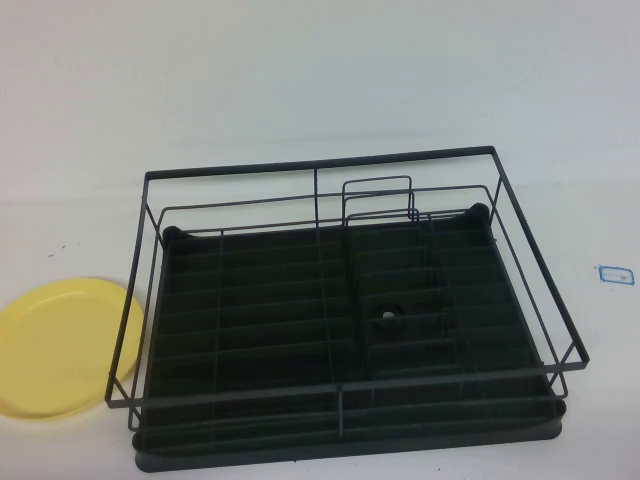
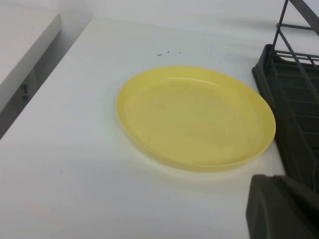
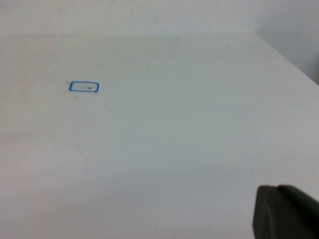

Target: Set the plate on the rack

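The pale-yellow plate (image 1: 60,345) lies flat on the white table, just left of the rack and close to its front left corner. It fills the middle of the left wrist view (image 2: 194,117). The black wire rack (image 1: 320,163) stands in the middle of the table with nothing in it; its corner shows in the left wrist view (image 2: 294,99). My left gripper (image 2: 271,178) hovers near the plate's edge, apart from it, with its fingers together. My right gripper (image 3: 276,189) is over bare table right of the rack, fingers together and empty. Neither arm shows in the high view.
A small blue rectangle mark (image 1: 615,274) sits on the table right of the rack, also in the right wrist view (image 3: 83,87). The table's left edge and a gap to a neighbouring surface (image 2: 30,45) lie beyond the plate.
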Motion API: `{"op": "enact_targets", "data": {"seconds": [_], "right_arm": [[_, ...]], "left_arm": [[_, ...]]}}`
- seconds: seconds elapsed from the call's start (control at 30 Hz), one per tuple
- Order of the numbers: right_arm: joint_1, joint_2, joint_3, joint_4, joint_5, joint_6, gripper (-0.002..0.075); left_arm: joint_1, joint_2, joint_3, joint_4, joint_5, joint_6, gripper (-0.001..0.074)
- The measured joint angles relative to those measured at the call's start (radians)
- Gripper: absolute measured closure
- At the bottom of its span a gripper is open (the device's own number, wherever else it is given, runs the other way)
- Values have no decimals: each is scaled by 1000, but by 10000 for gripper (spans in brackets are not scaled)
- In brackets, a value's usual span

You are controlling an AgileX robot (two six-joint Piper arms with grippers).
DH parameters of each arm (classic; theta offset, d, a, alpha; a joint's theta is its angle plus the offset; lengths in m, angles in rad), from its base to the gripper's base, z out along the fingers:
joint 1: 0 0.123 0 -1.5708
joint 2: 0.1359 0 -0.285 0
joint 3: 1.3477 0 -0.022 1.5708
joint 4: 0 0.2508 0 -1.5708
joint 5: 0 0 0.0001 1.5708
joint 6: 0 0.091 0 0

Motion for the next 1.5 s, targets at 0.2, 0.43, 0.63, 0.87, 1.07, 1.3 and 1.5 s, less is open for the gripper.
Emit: {"op": "enact_targets", "data": {"seconds": [0.2,0.43,0.63,0.87,1.07,1.3,1.5], "right_arm": [[0,0,0,0,0,0,728],[0,0,0,0,0,0,728],[0,0,0,0,0,0,728],[0,0,0,0,0,0,728],[0,0,0,0,0,0,728],[0,0,0,0,0,0,728],[0,0,0,-248,-31,-2,728]], "left_arm": [[0,0,0,0,0,0,735],[0,0,0,0,0,0,735],[0,0,0,7,0,7,735],[0,0,0,61,-34,12,735],[0,0,0,-303,-237,-254,735],[0,0,0,-703,-403,-375,735],[0,2,-61,-573,-357,-344,735]]}}
